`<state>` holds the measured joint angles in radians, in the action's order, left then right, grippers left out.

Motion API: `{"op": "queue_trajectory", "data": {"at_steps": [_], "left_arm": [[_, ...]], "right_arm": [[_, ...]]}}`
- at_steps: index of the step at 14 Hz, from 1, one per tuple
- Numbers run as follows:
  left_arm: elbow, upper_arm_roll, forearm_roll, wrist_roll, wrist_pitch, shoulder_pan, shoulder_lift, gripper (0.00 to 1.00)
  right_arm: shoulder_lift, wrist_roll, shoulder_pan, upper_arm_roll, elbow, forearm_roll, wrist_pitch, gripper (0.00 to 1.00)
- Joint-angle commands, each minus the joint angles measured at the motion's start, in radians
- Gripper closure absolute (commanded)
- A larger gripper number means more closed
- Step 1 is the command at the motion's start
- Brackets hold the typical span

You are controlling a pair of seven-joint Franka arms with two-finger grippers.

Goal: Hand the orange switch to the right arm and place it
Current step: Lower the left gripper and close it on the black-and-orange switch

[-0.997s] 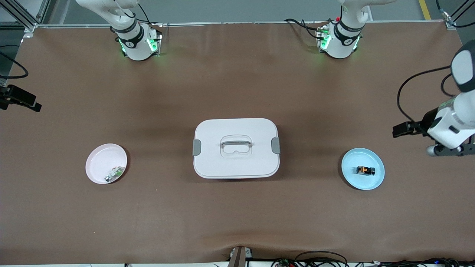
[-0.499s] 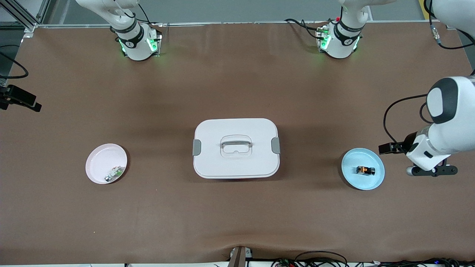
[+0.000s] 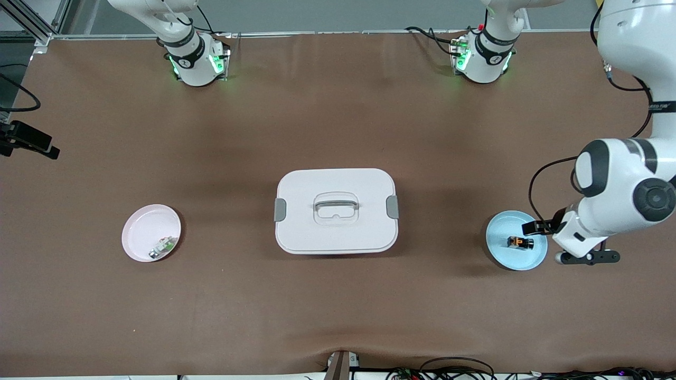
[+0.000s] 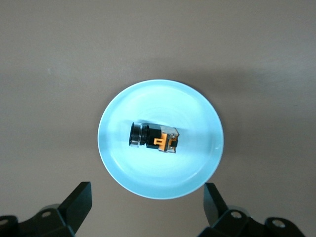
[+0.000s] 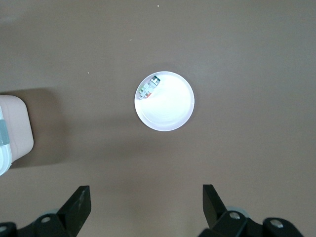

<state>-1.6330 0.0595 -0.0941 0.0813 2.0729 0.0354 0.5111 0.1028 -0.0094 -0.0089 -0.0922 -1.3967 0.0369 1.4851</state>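
The orange switch is a tiny black block with an orange middle. It lies on its side in the small blue plate at the left arm's end of the table. In the left wrist view the switch is in the middle of the plate. My left gripper hangs open and empty above the table just beside the plate, and its own view shows it at the plate's edge. My right gripper is open and empty, high over the table, and at the far left edge of the front view.
A white lidded box with a handle stands mid-table, and its corner shows in the right wrist view. A pink plate at the right arm's end holds a small green-and-silver part; both show in the right wrist view.
The left arm has swung in from the table's end and come down toward the blue plate. The switch and plates have not moved.
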Motion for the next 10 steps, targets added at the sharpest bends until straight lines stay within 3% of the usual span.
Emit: {"op": "queue_trajectory", "data": {"at_steps": [1,10], "left_arm": [[0.001,-0.003,-0.045,0.014,0.039,-0.006,0.027,0.0],[-0.01,0.0,-0.108,0.002,0.139,0.001,0.101,0.0]], "right_arm": [[-0.026,-0.006,-0.008,0.002,-0.022,0.015,0.006,0.0],[-0.025,-0.003,-0.013,0.002,-0.022,0.02,0.009,0.0]]}}
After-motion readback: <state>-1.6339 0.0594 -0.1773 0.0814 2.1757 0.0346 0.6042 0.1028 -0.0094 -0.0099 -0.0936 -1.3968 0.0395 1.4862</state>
